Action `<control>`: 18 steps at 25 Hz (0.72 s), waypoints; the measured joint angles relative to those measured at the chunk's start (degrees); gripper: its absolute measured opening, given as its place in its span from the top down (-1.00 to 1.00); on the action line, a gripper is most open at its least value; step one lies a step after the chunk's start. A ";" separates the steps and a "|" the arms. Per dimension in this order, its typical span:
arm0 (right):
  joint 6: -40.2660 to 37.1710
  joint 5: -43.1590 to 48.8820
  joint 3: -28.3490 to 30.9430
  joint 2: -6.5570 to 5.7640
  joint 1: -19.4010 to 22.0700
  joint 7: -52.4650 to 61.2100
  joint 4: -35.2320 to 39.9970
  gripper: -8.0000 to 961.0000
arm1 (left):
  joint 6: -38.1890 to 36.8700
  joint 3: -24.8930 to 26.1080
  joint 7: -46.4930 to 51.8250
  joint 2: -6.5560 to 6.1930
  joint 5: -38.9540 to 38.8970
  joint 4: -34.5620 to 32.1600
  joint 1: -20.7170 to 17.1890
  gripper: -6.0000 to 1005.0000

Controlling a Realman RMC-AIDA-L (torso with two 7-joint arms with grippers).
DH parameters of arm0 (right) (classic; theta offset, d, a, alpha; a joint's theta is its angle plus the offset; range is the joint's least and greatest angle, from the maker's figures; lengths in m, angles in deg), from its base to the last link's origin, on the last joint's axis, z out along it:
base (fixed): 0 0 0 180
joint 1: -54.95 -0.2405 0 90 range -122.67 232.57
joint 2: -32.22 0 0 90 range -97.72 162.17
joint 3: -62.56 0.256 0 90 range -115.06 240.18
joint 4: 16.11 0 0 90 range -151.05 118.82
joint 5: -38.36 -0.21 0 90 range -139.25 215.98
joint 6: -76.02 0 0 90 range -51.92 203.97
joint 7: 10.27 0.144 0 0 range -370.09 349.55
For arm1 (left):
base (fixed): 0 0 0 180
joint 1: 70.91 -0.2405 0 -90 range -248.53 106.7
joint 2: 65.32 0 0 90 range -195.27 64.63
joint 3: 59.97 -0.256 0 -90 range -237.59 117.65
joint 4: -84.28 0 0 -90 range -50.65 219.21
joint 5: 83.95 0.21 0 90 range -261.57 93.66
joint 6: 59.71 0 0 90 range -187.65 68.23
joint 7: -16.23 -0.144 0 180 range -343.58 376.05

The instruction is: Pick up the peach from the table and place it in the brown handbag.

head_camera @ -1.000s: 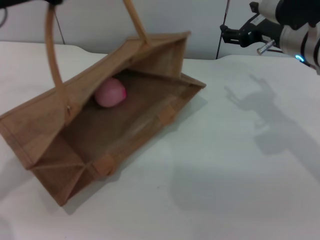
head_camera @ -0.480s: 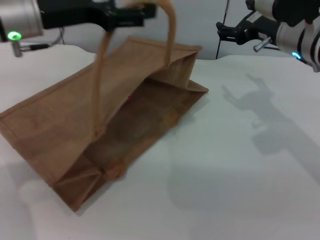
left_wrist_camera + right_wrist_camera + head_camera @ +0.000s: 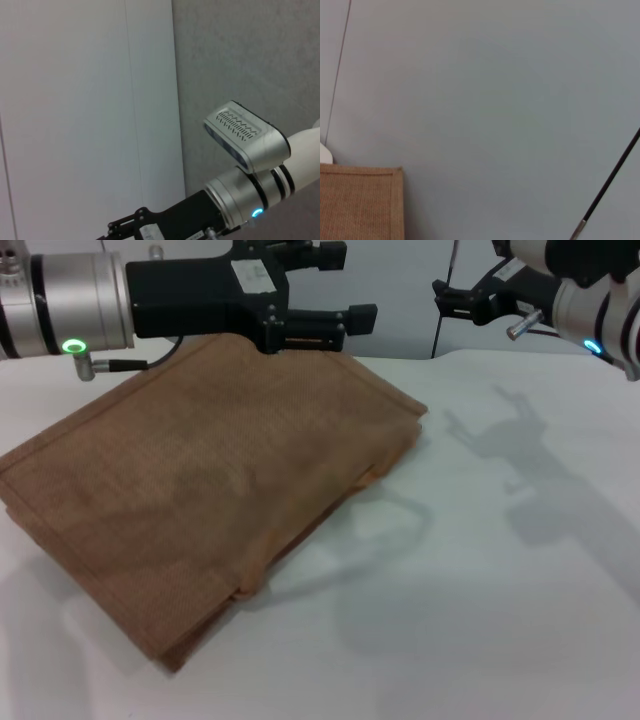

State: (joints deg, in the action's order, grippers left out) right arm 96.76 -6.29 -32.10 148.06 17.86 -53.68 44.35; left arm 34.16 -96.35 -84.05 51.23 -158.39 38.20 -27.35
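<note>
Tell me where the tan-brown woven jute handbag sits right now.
In the head view, the tan-brown woven jute handbag lies collapsed flat on the left half of the white table, directly below the left gripper, far from the right gripper.

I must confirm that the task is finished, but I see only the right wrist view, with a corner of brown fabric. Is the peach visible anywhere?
Observer: No, the peach shows in no view. In the head view the brown handbag lies collapsed flat on the table, with no opening showing.
Operator: Where is the left gripper?
Observer: The left gripper hangs open and empty above the bag's far edge.
Operator: And the right one?
Observer: The right gripper is raised over the table's far right side, apart from the bag.
</note>
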 joint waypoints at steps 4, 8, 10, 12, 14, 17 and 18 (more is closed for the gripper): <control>-0.11 -0.01 0.05 0.00 0.02 0.00 -0.01 -0.87 | -1.85 4.06 -0.23 0.03 -1.03 -0.73 -1.61 -0.75; -3.94 0.00 -0.71 0.17 1.49 0.00 0.70 -0.87 | -5.94 10.99 -1.76 0.17 -1.75 -1.31 -4.12 -0.75; -7.46 -0.01 -1.68 0.38 2.81 0.01 1.24 -0.87 | -8.35 13.54 -3.44 0.41 -2.33 -0.98 -5.21 -0.75; -11.06 0.00 -2.83 0.41 3.93 0.57 1.48 -0.87 | -10.34 16.02 -5.74 0.53 -4.07 0.50 -6.58 -0.74; -14.37 0.00 -3.78 0.41 4.86 1.57 1.20 -0.87 | -11.79 17.92 -9.08 0.57 -6.98 3.03 -8.17 -0.74; -17.58 0.00 -4.13 0.39 5.96 2.62 0.34 -0.87 | -13.64 19.86 -14.49 0.62 -11.86 6.95 -10.25 -0.74; -18.53 0.00 -4.15 0.39 6.40 2.93 0.16 -0.87 | -14.08 20.33 -15.92 0.64 -13.16 8.22 -10.78 -0.74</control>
State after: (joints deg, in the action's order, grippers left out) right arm 78.23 -6.29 -36.26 148.44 24.26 -50.76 44.51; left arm 20.07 -76.03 -99.96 51.87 -171.56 46.42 -38.13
